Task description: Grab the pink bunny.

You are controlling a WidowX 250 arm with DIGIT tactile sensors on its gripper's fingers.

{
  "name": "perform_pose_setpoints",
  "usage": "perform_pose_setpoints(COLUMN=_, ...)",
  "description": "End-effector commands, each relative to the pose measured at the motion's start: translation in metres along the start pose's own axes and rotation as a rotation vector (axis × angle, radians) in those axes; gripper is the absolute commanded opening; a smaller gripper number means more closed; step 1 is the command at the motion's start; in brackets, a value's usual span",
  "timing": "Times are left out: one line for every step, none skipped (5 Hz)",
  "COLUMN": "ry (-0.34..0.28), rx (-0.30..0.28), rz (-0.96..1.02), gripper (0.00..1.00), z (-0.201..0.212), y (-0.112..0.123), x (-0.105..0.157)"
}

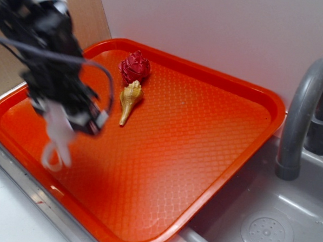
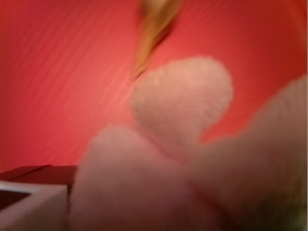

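Large orange textured plastic tray (image 1: 204, 134) beside grey sink basin (image 1: 286, 214) and grey curved faucet (image 1: 303, 107). Black claw (image 1: 70, 113), blurred, clamped on pale pink fluffy plush bunny (image 1: 58, 132), hanging above tray's left side; white loop dangles below. Dark red crinkled ball (image 1: 135, 67) touching tan spiral seashell (image 1: 130, 100), well apart from bunny

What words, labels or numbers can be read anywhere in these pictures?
None can be read.
The orange tray, red crinkled ball, seashell, faucet and pink bunny show no print.
The gripper is motion-blurred; any marking there is unreadable.
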State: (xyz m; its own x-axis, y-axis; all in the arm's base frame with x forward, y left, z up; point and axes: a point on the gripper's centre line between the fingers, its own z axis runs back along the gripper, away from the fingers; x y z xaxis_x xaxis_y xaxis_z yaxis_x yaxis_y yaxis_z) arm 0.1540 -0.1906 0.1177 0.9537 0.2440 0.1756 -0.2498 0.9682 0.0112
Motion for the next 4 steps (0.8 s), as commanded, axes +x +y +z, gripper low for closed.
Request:
perform_pose_setpoints(ry=-0.217, rx=0.040, rz=0.081, gripper=0.00, z=0.080, y=0.086, x=0.046)
perform_pose_setpoints(ry=-0.299, rx=0.060, rz=0.068, gripper=0.00, z=0.107, y=0.112, x=0.063)
perform_pose_setpoints(ry=-0.314, rx=0.076, rz=0.115, gripper=0.00, z=0.122, y=0.114, x=0.074)
perform_pose_setpoints(ry=-0.236, rx=0.081, rz=0.139, gripper=0.00, z=0.111, y=0.113, x=0.080)
